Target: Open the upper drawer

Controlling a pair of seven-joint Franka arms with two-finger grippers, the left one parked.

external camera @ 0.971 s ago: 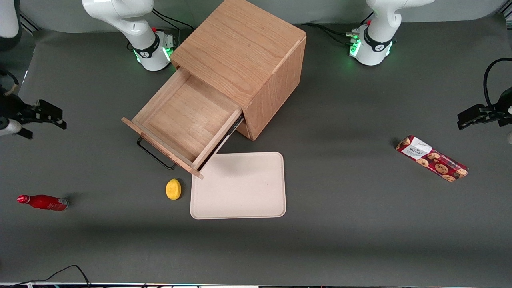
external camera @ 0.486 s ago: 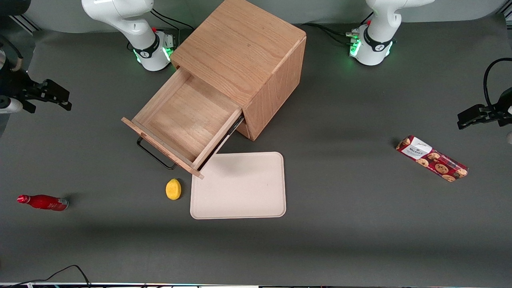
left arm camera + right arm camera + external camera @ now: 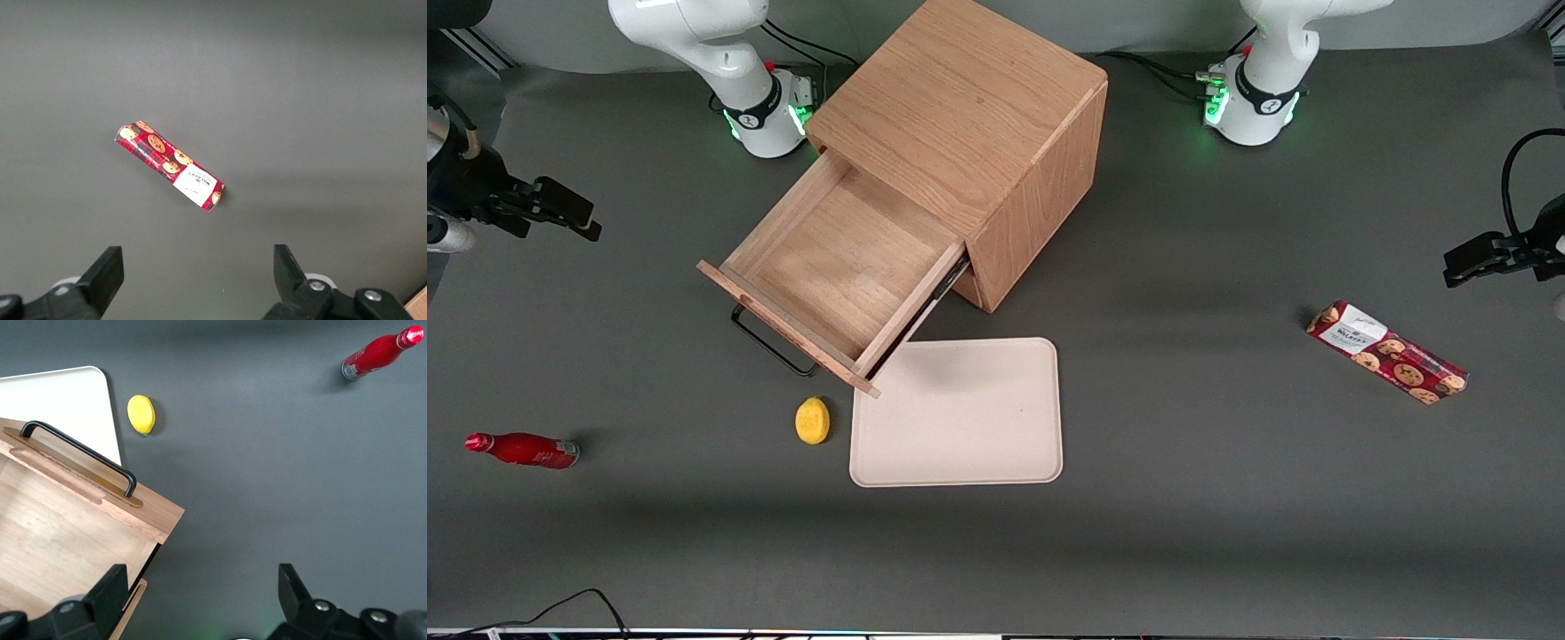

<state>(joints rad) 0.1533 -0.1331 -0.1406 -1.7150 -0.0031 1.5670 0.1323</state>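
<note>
The light oak upper drawer [image 3: 840, 267] with its thin black bar handle [image 3: 80, 453] stands pulled out of the wooden cube cabinet [image 3: 969, 142], probably fully, toward seven o'clock. The black end effector [image 3: 569, 213], fingers spread and empty, hovers well apart at nine o'clock, apparently clearing the finished drawer.

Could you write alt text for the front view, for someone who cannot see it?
The wooden cabinet's upper drawer stands pulled out and empty, beside a tray and lemon. The open tool hangs apart from it, toward the working arm's end.
</note>
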